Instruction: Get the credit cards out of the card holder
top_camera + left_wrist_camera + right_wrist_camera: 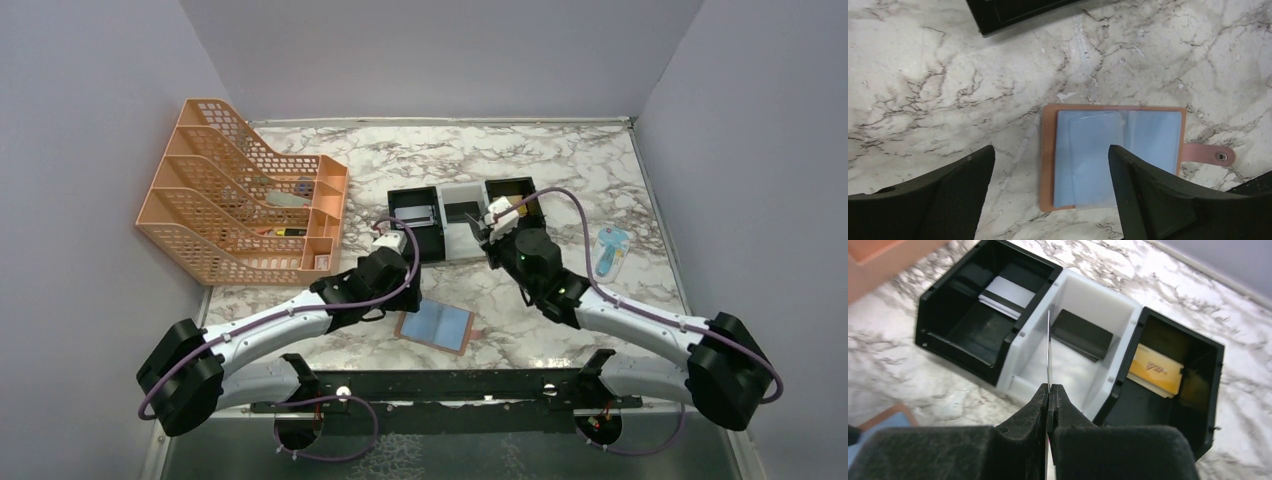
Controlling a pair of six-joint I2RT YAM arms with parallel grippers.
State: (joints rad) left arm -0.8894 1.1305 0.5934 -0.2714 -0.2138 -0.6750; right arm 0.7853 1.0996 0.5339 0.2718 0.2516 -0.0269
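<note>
The card holder (1113, 150) lies open on the marble desk (923, 75), blue lining up and snap tab to the right, near the front edge between the two arms. The left tool (1050, 150) hangs above it, fingers spread wide, holding nothing. Farther back, the right tool (1049, 390) is pinched tight on a thin credit card (1048, 350), seen edge-on, over the tray's (1013, 375) white middle compartment.
</note>
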